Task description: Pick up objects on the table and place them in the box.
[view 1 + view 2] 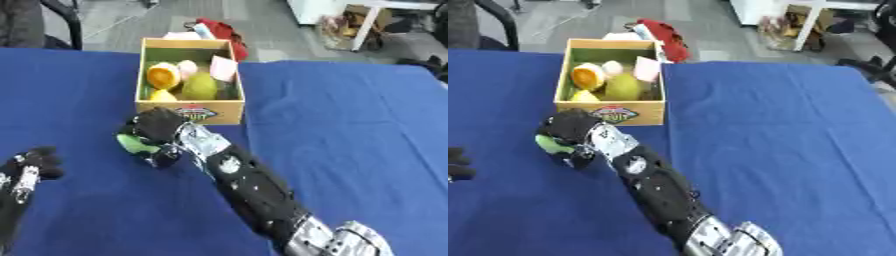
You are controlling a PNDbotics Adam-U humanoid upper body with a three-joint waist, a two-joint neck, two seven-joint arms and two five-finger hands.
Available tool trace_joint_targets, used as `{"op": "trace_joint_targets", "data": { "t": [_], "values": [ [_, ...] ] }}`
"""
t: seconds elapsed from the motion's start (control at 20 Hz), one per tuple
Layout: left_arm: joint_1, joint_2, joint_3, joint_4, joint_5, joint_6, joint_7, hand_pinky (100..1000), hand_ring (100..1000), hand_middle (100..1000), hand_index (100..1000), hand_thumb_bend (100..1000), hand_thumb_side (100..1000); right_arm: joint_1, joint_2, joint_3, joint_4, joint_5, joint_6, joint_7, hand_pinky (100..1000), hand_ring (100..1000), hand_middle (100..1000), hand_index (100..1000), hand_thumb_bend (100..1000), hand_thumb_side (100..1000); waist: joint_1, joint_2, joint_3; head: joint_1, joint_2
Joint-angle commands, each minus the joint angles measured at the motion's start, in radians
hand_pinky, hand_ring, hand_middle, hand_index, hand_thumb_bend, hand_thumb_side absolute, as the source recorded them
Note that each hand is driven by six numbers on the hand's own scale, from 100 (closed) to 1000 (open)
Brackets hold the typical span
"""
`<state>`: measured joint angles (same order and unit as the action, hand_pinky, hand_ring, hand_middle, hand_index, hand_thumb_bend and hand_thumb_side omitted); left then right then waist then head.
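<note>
Our right hand point(156, 129) gripped a green object point(134, 143) just before the box point(190, 110), near the table's far edge; we judged it needed lifting over the front wall w/o clipping it.

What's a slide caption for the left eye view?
Right hand closes its fingers around a green object just in front of the wooden box, while the left hand idles at the lower left.
</note>
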<state>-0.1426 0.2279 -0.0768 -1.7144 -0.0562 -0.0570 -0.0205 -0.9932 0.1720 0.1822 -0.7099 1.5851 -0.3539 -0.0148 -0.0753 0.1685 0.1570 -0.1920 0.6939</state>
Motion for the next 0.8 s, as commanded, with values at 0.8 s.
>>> {"op": "trace_joint_targets", "data": {
  "t": [0.8],
  "values": [
    [-0.021, 0.013, -0.010, -0.017, 0.000, -0.001, -0.010, 671, 569, 580, 751, 100, 755, -0.193, -0.213, -0.165, -0.067, -0.510, 0.179, -0.056, 443, 461, 447, 705, 100, 194, 0.011, -0.004, 0.050, 0.015, -0.036]
  ]
}}
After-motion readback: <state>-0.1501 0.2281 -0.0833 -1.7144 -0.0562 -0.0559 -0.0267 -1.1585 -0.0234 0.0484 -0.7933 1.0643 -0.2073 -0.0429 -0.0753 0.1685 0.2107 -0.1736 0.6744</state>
